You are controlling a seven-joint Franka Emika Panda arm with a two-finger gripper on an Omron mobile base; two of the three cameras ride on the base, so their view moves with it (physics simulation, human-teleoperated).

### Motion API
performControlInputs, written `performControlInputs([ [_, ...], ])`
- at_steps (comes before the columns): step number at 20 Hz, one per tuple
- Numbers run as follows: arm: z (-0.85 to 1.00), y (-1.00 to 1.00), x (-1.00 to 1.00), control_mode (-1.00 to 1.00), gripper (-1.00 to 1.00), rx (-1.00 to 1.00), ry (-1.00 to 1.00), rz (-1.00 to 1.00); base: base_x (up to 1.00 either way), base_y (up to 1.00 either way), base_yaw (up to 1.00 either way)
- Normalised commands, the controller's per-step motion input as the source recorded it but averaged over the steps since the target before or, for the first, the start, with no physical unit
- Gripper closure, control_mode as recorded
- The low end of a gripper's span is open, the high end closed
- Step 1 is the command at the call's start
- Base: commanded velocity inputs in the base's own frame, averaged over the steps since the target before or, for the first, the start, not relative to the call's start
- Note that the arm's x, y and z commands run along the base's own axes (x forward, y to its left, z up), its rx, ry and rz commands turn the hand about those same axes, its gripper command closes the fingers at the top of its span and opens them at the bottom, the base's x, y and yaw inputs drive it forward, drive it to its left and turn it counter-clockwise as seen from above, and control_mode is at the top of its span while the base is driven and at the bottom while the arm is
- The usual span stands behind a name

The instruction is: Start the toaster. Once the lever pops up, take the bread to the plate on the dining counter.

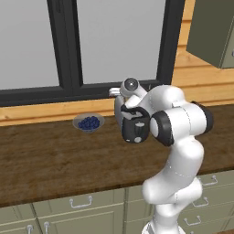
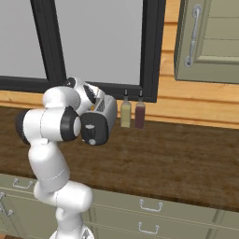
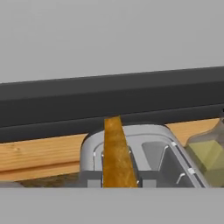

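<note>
Bending the white arm (image 1: 178, 137) over the toaster (image 1: 132, 122) on the long wood worktop (image 1: 45, 160) below a dark-framed window (image 1: 68, 68), hanging the claw (image 2: 96, 106) right on top of the slots. Holding the claw pressed together, yet hiding the fingertips behind the wrist in both base views, so not possible to tell whether pinching the bread or merely closed just above it.

Looking along the hand and catching the bread (image 3: 116, 155) edge-on: a thin golden-brown slice standing upright in the slot on the left of the hand view, rising out of the silver-grey toaster dead centre, toward the camera. Leaving the slot beside it open, with wire guides showing inside.

Turning the toaster's black end panel (image 2: 93, 128) toward the robot, with a small pale knob (image 2: 92, 141) sitting low on it. Flanking the toaster on the robot's right with two upright bottles — a yellowish one (image 2: 125, 113) just beside it and a dark red one (image 2: 139, 113) next along, both at the back of the worktop. Setting a grey bowl of blueberries (image 1: 89, 122) on the worktop to the toaster's left, near but apart. Lining the worktop's front with sage-green drawers (image 1: 82, 201) and hanging a green wall cabinet (image 2: 210, 37) up to the right.
</note>
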Motion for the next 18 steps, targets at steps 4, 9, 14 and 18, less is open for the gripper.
performControlInputs([
  [4,0.68,0.0,-0.33,-1.0,1.0,0.04,-0.1,0.0,0.0,0.0,0.0],
  [9,1.0,0.0,-0.37,-1.0,1.0,0.06,-0.09,0.0,0.0,0.0,0.0],
  [14,1.0,0.0,-0.39,-1.0,1.0,0.08,-0.01,0.0,0.0,0.0,0.0],
  [18,1.0,0.0,-0.53,-1.0,1.0,0.06,0.08,0.0,0.0,0.0,0.0],
])
